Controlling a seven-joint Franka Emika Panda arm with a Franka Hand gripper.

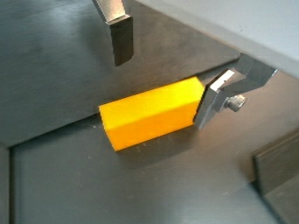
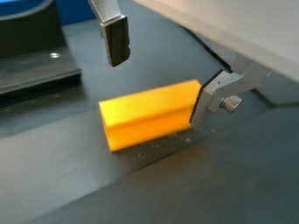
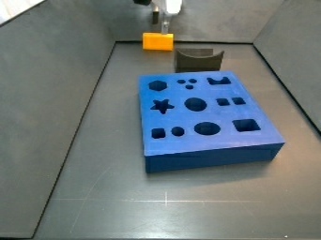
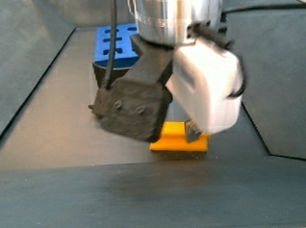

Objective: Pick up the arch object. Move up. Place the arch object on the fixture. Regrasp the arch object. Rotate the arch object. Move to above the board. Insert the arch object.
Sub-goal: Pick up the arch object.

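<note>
The arch object (image 1: 149,114) is a plain orange-yellow block lying on the dark floor; it shows in both wrist views (image 2: 146,115) and both side views (image 3: 157,40) (image 4: 180,139). My gripper (image 1: 169,70) (image 2: 163,70) hangs low over it, open. One silver finger (image 1: 216,101) stands at the block's end face; the other finger (image 1: 121,39) is well clear of it. The dark fixture (image 3: 197,59) stands just beside the block. The blue board (image 3: 207,117) with dark cut-outs lies in front of both.
Grey walls enclose the floor on the sides and back (image 3: 75,66). The block sits close to the back wall. In a side view the gripper body (image 4: 179,57) hides most of the board (image 4: 114,43) behind it.
</note>
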